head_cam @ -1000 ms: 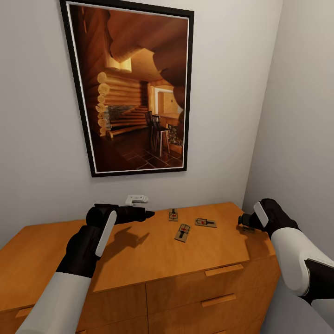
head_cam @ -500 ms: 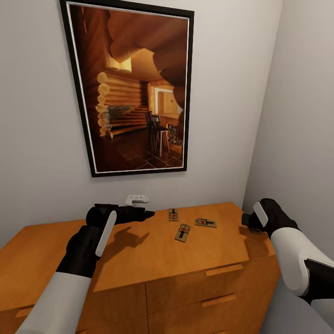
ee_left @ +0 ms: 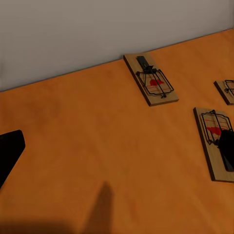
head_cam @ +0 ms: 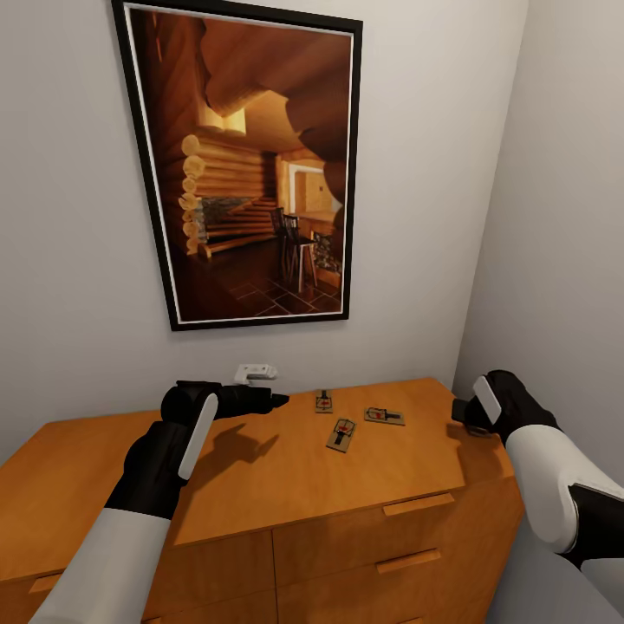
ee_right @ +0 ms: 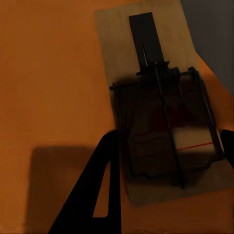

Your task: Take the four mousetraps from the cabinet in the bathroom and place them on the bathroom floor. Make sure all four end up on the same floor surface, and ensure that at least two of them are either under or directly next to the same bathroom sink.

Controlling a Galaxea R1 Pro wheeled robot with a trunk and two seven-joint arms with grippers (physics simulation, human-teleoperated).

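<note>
Pale grey walls are meeting in a corner behind the cabinet (head_cam: 286,485), and a large black-framed picture (head_cam: 247,165) of a log interior is hanging on the back wall above it. A small white fitting (head_cam: 256,373) is being seen on the left gripper just over the surface.

Three mousetraps are lying flat on the orange-brown surface toward its right half: one (head_cam: 324,402) near the wall, one (head_cam: 342,433) nearer the front edge, one (head_cam: 384,416) to the right of both. They are lying near each other but apart.

The left gripper (head_cam: 270,400) is being held low over the surface, left of the three mousetraps and pointing toward them. In the left wrist view the trap by the wall (ee_left: 151,79) is seen whole; a second (ee_left: 216,143) is partly covered by a dark fingertip (ee_left: 226,148), and a third (ee_left: 225,91) is cut by the frame edge. The fingers are standing apart, grasping nothing.

The right gripper (head_cam: 459,414) is being held at the surface's right end. In the right wrist view a fourth mousetrap (ee_right: 163,107) is lying directly under it, between two dark fingers (ee_right: 95,192), close to the surface's edge. The fingers are clamping the board.
</note>
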